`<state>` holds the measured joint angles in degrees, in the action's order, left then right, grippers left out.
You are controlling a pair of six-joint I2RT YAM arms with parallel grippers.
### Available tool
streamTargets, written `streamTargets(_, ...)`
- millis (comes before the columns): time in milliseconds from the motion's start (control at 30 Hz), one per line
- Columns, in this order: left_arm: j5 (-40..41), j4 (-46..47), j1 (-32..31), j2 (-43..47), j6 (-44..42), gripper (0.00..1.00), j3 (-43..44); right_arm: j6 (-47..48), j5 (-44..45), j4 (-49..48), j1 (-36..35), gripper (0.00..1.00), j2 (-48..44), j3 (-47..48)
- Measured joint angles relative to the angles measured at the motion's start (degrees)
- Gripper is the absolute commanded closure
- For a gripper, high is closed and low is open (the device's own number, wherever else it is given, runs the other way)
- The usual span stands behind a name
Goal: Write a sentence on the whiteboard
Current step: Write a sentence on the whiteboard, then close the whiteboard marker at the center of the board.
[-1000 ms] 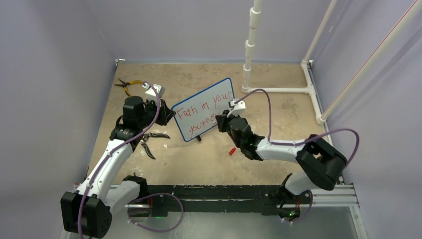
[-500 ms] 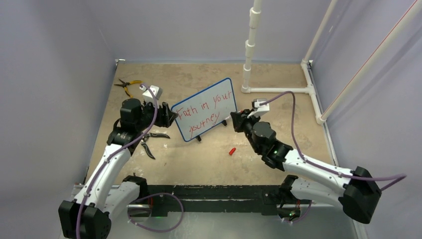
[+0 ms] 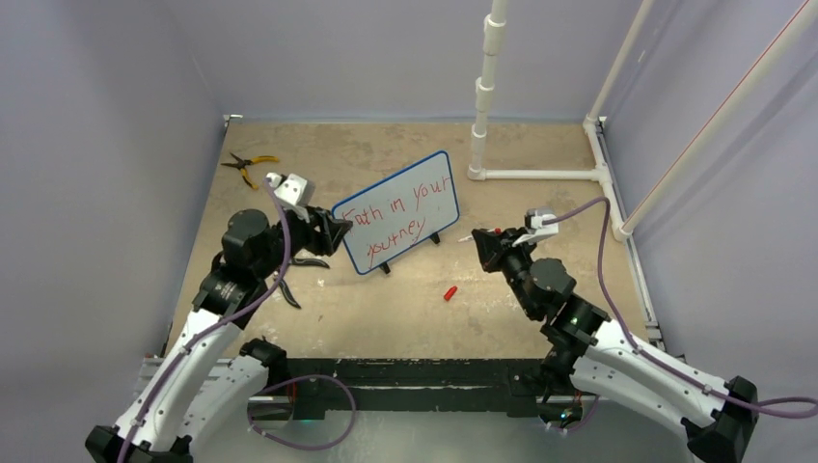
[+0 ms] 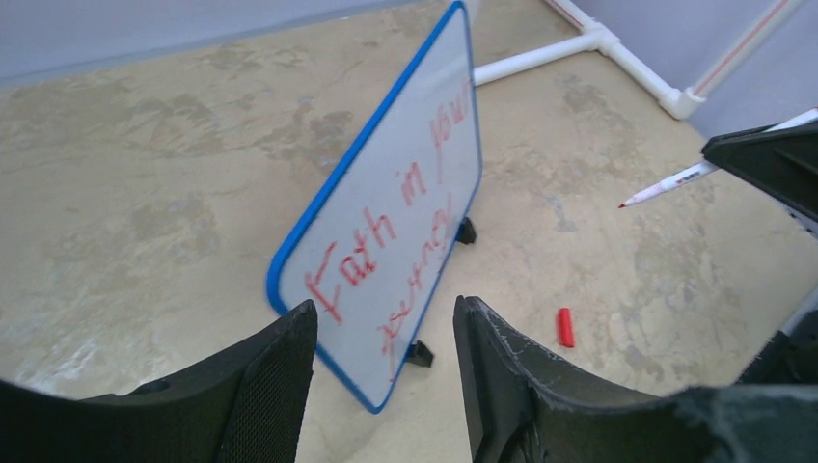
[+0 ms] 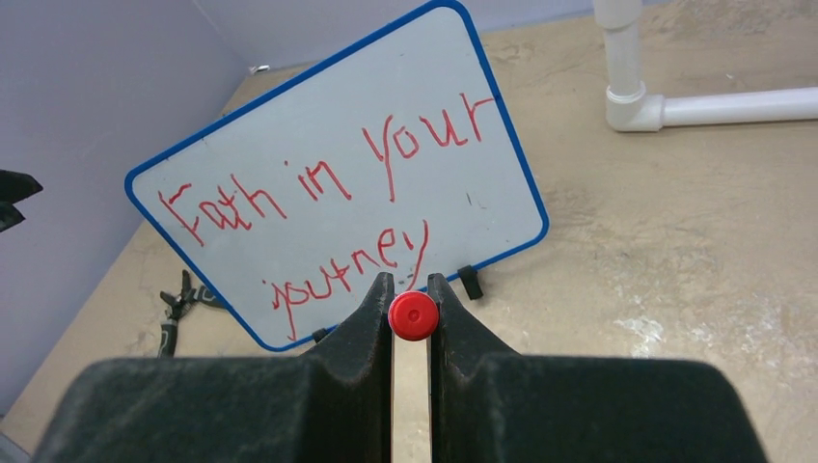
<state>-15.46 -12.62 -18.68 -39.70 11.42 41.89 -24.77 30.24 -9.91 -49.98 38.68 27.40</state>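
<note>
The whiteboard [image 3: 400,212] stands tilted on its two black feet mid-table, blue-framed. The sentence [image 3: 394,210] in red reads "Fath in your journey" in two lines, clear in the right wrist view [image 5: 328,188]. My left gripper [image 3: 338,230] is open, and the whiteboard's [image 4: 386,222] left edge is just ahead of its fingers [image 4: 275,386]. My right gripper [image 3: 489,243] is shut on a red marker [image 5: 413,315], just to the right of the whiteboard [image 5: 289,145]. The marker's tip [image 4: 666,183] points toward the board without touching it.
A red marker cap [image 3: 449,292] lies on the table in front of the board, also in the left wrist view [image 4: 565,327]. Black pliers [image 3: 294,275] lie under the left arm, yellow pliers [image 3: 249,164] at back left. A white pipe frame [image 3: 540,175] stands at back right.
My right arm has pulled the marker off the board and swung right and toward me. My left gripper has shifted slightly at the board's left edge.
</note>
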Motion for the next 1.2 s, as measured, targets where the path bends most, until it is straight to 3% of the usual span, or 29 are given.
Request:
streamTargets(100,3.0,-0.3,-6.5,-2.6,1.3,0.49,1.9,-0.1,0.0,1.2,0.0,1.0,-4.8,-2.6)
streamTargets(233,9.9,0.7,-20.0,-9.0,3.3,0.5,3.8,-0.3,0.3,3.1,0.0,1.0,-8.9,-4.3)
streamTargets(367,18.8,3.2,-34.7,-18.2,5.0,0.5,4.1,-1.4,2.3,3.5,0.0,1.0,-9.6,-4.3)
streamTargets(467,22.0,6.6,-41.5,-24.8,6.6,0.5,4.1,-2.1,3.7,4.5,0.0,1.0,-9.0,-4.3)
streamTargets(767,27.7,17.9,-48.0,-44.1,11.0,0.49,4.1,-4.3,8.5,6.0,0.0,1.0,-9.9,-4.7)
streamTargets(1200,29.5,21.1,-49.4,-58.7,11.6,0.49,10.0,-4.3,9.3,5.6,0.0,1.0,-16.8,-8.0)
